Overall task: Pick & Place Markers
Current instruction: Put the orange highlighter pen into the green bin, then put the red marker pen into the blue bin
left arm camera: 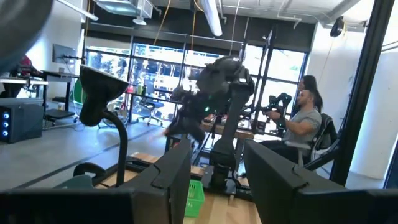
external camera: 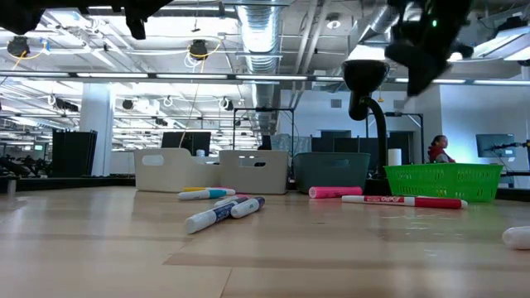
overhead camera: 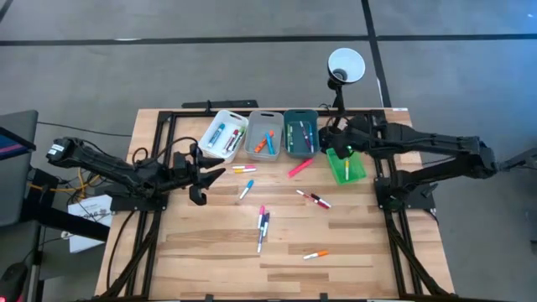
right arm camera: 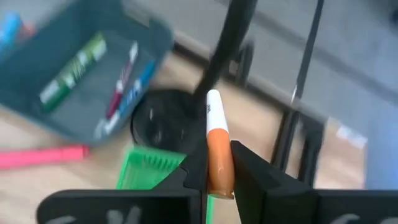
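Observation:
Several markers lie loose on the table: a pink one (overhead camera: 299,168), a red-and-white one (overhead camera: 315,199), a blue one (overhead camera: 245,190), a yellow one and another pink one (overhead camera: 243,169) side by side, a purple-and-pink cluster (overhead camera: 263,226) and an orange one (overhead camera: 315,253). More lie in the white (overhead camera: 223,134), grey (overhead camera: 264,134) and teal (overhead camera: 300,132) bins. My right gripper (overhead camera: 336,144) is above the green bin's (overhead camera: 346,165) far end, shut on an orange marker (right arm camera: 219,149). My left gripper (overhead camera: 201,172) is open and empty (left arm camera: 214,180), above the table near the white bin. My right gripper pinches the orange marker's orange barrel (right arm camera: 219,177) between its two fingers (right arm camera: 249,177). The marker lies along the fingers, and its white end (right arm camera: 213,106) sticks out past the fingertips. The gripper slants down from the table's right. The marker is lifted clear, above the green bin (right arm camera: 152,168).
A black gooseneck lamp (overhead camera: 346,65) stands at the table's far edge, its base (right arm camera: 158,124) right behind the green bin and close to my right gripper. The near half of the table has only scattered markers. People sit in the room beyond (left arm camera: 305,118).

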`<action>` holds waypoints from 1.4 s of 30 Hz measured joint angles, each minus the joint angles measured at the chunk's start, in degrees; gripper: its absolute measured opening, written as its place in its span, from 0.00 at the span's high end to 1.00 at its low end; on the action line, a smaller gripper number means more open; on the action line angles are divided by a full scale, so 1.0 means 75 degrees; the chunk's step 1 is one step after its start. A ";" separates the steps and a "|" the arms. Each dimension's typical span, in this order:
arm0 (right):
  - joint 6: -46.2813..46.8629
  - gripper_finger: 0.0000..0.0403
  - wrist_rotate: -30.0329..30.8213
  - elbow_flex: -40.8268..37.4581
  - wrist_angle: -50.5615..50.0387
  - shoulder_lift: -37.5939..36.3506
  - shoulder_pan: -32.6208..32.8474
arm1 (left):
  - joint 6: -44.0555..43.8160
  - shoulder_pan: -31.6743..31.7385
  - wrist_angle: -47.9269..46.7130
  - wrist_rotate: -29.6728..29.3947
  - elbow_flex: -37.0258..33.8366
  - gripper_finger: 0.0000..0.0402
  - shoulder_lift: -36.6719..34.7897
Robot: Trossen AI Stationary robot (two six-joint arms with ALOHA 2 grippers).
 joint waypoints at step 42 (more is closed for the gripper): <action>0.0207 0.48 -0.2798 -0.2120 0.0723 0.0213 -0.0624 | 0.0000 0.0000 0.0008 0.0000 0.0000 0.64 0.0003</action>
